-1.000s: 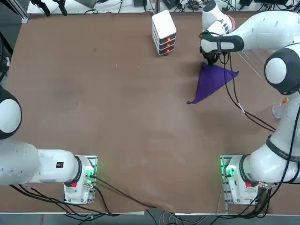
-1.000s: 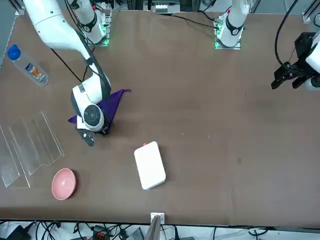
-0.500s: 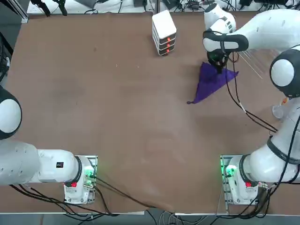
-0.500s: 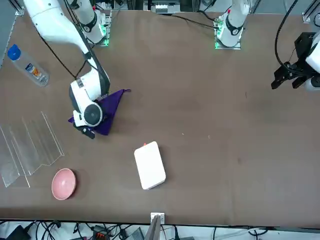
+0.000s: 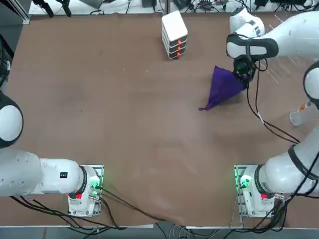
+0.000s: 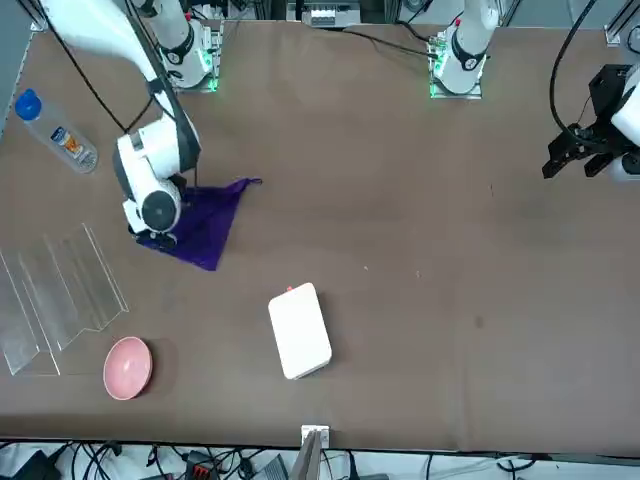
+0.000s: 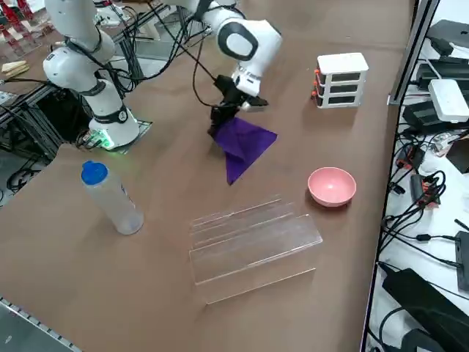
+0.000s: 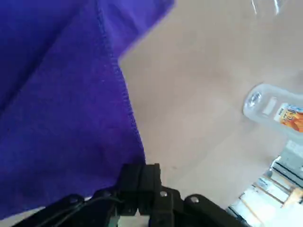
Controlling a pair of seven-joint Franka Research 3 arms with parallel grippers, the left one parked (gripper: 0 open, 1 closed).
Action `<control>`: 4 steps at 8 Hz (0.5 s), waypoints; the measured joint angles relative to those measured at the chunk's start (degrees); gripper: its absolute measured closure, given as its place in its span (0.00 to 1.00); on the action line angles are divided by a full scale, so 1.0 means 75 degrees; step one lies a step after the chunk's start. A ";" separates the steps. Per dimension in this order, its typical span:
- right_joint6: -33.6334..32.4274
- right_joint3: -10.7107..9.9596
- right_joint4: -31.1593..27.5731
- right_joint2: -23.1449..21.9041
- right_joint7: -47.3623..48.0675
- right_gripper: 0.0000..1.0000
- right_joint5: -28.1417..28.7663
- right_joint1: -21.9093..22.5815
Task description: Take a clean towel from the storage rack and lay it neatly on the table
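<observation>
The towel lies on the table as a folded, roughly triangular heap, one corner trailing toward 7 o'clock in the top view. The right gripper sits at the towel's 2 o'clock corner there, low over the cloth. From overhead the wrist hides the fingers; the front view is no better, since the arm's round joint covers the gripper and only the towel spreading out to its 3 o'clock is seen. The side view shows the gripper touching the towel at its far-left corner, the dark fingers close together on the cloth edge. The wrist view gives the closest look: the towel fills most of it, its hemmed edge running down to the gripper, whose fingers appear pinched together on the cloth corner.

The rack shows fully only in the side and front views; it stands well apart from the towel, at about 5 o'clock of it in the side view, with nothing on its bars. In the top view only a few thin bar lines show, just beside the gripper's 3 o'clock. A pink bowl rests between rack and white box in the side view; the top view misses the bowl. A bottle stands upright at the rack's 9 o'clock, and appears in the wrist view too.
</observation>
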 joint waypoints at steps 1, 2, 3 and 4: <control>0.0000 -0.0004 -0.0426 -0.0289 -0.0360 0.98 0.0003 -0.0208; 0.0000 -0.0010 -0.0715 -0.0476 -0.0612 0.98 0.0010 -0.0359; 0.0000 -0.0011 -0.0912 -0.0544 -0.0687 0.98 0.0012 -0.0452; -0.0015 -0.0012 -0.1024 -0.0551 -0.0698 0.98 0.0013 -0.0519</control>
